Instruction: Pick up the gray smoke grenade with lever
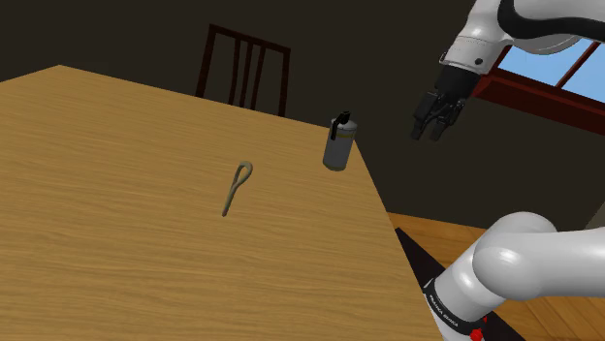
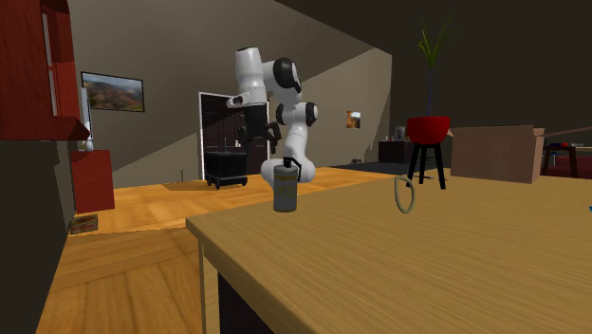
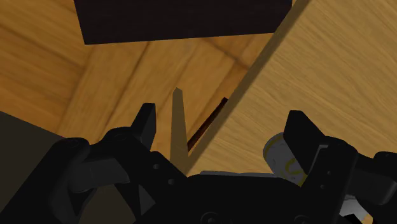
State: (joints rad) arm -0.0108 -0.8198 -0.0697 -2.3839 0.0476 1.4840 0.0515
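Grenade point(image 1: 338, 143): gray, standing upright near the worktop's point(image 1: 145, 232) edge, long axis vertical, lever end up.
Claw point(image 1: 428, 133): mine, fingers spread wide, empty, hanging in air beyond that edge, well apart from it.

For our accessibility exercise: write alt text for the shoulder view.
A grey cylindrical smoke grenade with a black lever top stands upright near the wooden table edge; the black two-finger gripper hovers open beside it, not touching. A thin olive loop stands on edge on the tabletop.
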